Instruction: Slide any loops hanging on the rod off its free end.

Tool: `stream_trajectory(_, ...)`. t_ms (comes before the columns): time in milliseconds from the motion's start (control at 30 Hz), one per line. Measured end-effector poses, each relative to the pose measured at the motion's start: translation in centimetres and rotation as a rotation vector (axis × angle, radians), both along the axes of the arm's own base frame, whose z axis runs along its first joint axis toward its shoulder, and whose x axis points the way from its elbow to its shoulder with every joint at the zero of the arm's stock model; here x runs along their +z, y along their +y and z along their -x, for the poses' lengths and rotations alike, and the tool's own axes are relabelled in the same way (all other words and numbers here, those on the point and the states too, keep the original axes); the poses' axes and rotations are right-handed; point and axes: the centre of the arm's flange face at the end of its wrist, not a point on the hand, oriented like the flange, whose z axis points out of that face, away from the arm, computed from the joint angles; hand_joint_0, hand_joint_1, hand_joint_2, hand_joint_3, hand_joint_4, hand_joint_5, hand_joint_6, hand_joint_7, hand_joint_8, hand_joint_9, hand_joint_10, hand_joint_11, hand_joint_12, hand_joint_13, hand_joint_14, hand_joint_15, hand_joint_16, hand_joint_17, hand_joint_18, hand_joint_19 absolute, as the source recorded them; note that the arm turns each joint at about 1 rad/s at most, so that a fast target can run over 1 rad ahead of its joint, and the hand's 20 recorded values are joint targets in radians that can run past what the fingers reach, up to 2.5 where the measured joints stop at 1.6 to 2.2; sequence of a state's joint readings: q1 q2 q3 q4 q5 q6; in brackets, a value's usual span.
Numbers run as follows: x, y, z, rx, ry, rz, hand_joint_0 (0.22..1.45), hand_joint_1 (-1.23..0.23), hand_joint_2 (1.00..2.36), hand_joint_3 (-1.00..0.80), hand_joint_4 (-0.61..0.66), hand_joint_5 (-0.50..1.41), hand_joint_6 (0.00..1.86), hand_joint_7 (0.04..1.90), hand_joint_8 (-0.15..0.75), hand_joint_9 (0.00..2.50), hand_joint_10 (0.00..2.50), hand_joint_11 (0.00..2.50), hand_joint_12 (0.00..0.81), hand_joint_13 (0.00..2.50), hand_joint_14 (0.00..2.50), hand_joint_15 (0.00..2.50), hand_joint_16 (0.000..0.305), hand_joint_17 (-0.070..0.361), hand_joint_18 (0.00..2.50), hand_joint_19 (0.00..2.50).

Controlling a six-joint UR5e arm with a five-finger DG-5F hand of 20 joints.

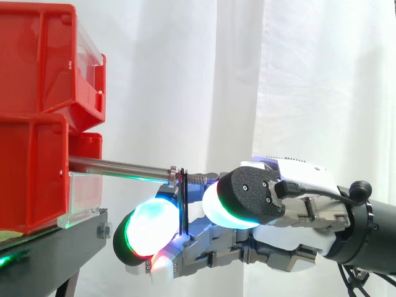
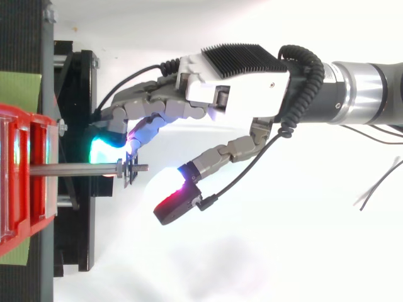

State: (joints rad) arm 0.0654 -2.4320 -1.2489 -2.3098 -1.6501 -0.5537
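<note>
Fingers (image 1: 148,226) loosely bent, thumb (image 2: 179,201) apart, grasping nothing | black loop (image 1: 184,210) hangs on the rod (image 1: 117,166), near its free end | step, it seems: hooking behind loop | next: you draw the hand (image 2: 239,94) outward along rod.

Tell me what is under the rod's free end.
A black loop hangs from the rod there, with the robot hand and its glowing fingertips below. The loop's bottom end is lost against the hand.

A robotics lab test cell. A white curtain (image 1: 309,74) backs the work. Stacked red bins (image 1: 34,179) sit on a black stand (image 1: 55,250).
</note>
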Motion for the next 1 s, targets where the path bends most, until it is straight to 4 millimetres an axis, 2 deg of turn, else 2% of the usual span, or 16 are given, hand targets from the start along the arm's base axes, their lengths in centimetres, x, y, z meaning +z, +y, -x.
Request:
stream_trajectory(200, 0.0, -0.2, 0.0, 0.004, 0.001, 0.001, 0.59, -0.67, 1.02, -0.25, 0.16, -0.22, 0.8, 1.23, 0.262, 0.65, 0.01, 0.16, 0.257, 0.54, 0.0, 0.0, 0.041, 0.093, 0.49, 0.1)
stream_trajectory(300, -0.1, -0.3, 0.1, 0.005, 0.003, 0.0, 0.58, -0.67, 1.03, -0.17, 0.07, -0.22, 0.83, 1.25, 0.26, 0.65, 0.01, 0.16, 0.254, 0.55, 0.0, 0.0, 0.041, 0.093, 0.49, 0.11)
stream_trajectory(433, -0.1, -0.5, 0.1, 0.011, 0.005, -0.002, 0.57, -0.67, 1.03, -0.06, 0.01, -0.22, 0.85, 1.28, 0.257, 0.66, 0.01, 0.16, 0.254, 0.55, 0.0, 0.0, 0.041, 0.093, 0.49, 0.1)
stream_trajectory(1000, 1.4, -2.1, -0.1, 0.085, 0.087, -0.042, 0.57, -0.67, 1.03, -0.06, 0.02, -0.22, 0.86, 1.27, 0.255, 0.65, 0.0, 0.16, 0.254, 0.55, 0.0, 0.0, 0.041, 0.092, 0.48, 0.11)
